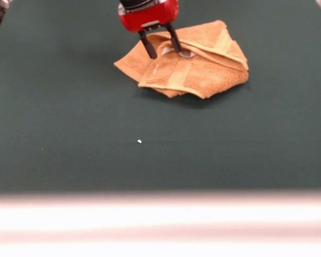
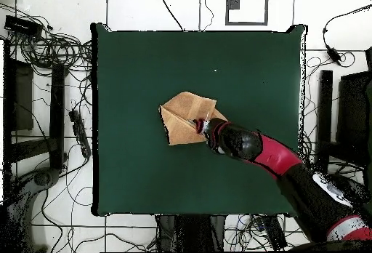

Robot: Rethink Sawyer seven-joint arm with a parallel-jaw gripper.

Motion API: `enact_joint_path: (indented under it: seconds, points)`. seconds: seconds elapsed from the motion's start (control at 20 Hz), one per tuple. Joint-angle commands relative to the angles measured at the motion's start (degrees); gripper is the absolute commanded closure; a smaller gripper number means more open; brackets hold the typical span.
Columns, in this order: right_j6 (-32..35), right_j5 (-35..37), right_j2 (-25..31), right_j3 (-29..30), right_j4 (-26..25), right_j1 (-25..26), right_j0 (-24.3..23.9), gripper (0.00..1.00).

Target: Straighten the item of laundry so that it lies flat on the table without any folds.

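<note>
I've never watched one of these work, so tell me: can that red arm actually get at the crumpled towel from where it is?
Yes, it looks so. The gripper is already down on the towel, its two dark fingers spread apart over a fold near the white label. Nothing else stands on the table to block it.

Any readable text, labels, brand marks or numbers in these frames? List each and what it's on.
None readable.
Towel: a small whitish patch, possibly a label, sits by the gripper; no lettering can be made out.
Gripper's red housing: no marking legible.
Table: plain green cloth, only a white speck, not a sign.
</note>
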Motion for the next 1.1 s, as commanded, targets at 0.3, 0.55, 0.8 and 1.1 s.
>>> enact_joint_path:
  seconds: [0.3,0.55,0.8,1.1]
  points:
    - [6.1,-2.6,0.3,0.4,-1.5,2.5,6.5,0.00]
    - [4.5,-2.4,0.5,0.9,-2.5,1.8,6.4,0.00]
    - [4.5,-0.5,0.5,2.3,-2.0,-0.3,6.4,0.00]
    - [4.9,2.5,0.2,5.2,-1.0,-4.4,5.7,0.00]
